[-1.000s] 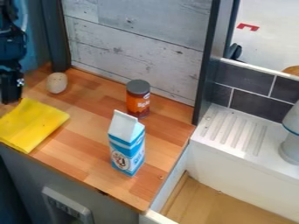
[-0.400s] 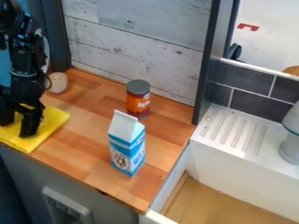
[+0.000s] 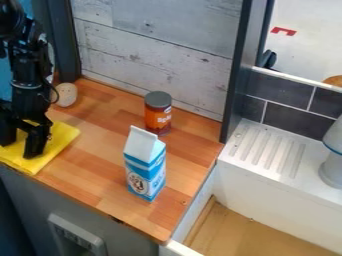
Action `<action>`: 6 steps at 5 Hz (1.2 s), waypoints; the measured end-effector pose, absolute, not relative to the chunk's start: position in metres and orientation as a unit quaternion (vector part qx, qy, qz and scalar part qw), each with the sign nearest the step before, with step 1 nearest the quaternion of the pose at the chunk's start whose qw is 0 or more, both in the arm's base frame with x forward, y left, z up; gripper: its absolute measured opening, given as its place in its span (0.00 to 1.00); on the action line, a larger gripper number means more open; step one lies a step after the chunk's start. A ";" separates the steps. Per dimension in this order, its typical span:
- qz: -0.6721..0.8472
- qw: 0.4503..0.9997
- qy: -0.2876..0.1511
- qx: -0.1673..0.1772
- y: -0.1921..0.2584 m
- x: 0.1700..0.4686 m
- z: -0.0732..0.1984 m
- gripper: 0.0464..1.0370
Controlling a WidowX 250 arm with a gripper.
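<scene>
At the left, the black gripper [image 3: 19, 149] hangs over the folded yellow cloth [image 3: 59, 142], its two fingers spread apart and pointing down. The fingertips are at or just above the cloth; whether they touch it I cannot tell. Part of the cloth is hidden behind the fingers. Behind the arm, near the wall, is a pale egg-shaped object [image 3: 67, 95]. A blue and white carton [image 3: 145, 165] stands upright right of the cloth, and an orange-red can with a grey lid [image 3: 158, 114] stands behind it.
The wooden counter [image 3: 100, 165] ends at a front edge and a right edge. A dark post [image 3: 235, 75] rises at its back right corner. Right of it lies a white ribbed ledge [image 3: 270, 152] with a pale grey object [image 3: 332, 160], above a sink basin.
The arm has come down from the upper left to over the yellow cloth, and its spread fingers are now in view. The carton, can and egg-shaped object have not moved.
</scene>
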State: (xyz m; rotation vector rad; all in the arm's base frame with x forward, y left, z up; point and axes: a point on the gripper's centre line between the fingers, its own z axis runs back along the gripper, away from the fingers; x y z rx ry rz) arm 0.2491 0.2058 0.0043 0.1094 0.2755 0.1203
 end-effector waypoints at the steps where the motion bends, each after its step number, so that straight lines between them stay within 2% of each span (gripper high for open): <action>1: 0.051 0.989 0.132 0.034 0.187 0.248 0.003 0.97; 3: 0.023 0.990 0.135 -0.019 0.138 0.248 0.003 0.97; 4: 0.024 0.992 0.123 -0.029 0.132 0.248 0.003 0.97; 5: -0.001 0.990 0.131 -0.044 0.127 0.242 0.005 0.97; 6: 0.005 0.990 0.121 -0.070 0.119 0.245 0.006 0.97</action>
